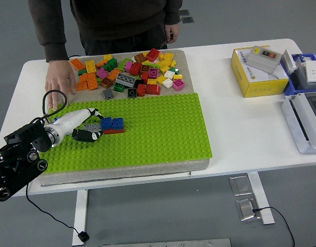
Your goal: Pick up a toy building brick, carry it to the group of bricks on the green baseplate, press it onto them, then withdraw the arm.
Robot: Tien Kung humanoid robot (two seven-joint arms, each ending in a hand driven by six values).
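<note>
- At the left of the frame, my left hand lies low over the green baseplate, white palm shell up, dark fingers curled loosely beside the group of bricks.
- I cannot tell for sure whether those fingers pinch anything; a grey brick sits under them, touching the blue ones, and I judge it is the piece being pressed on.
- My right hand is not visible.
- Risk, as I judge it: if the grey brick is only half seated, drawing the arm away could drag it off its studs or tip it, since my fingertips lie right against it.
- A sideways pull could also shift the baseplate on its grey mat.
- A person's hand rests flat at the baseplate's corner at upper left, near my wrist cable; the loop could snag.
- The baseplate is hard, studded plastic; the loose bricks at top centre are glossy, blocky and jumbled together.
</note>
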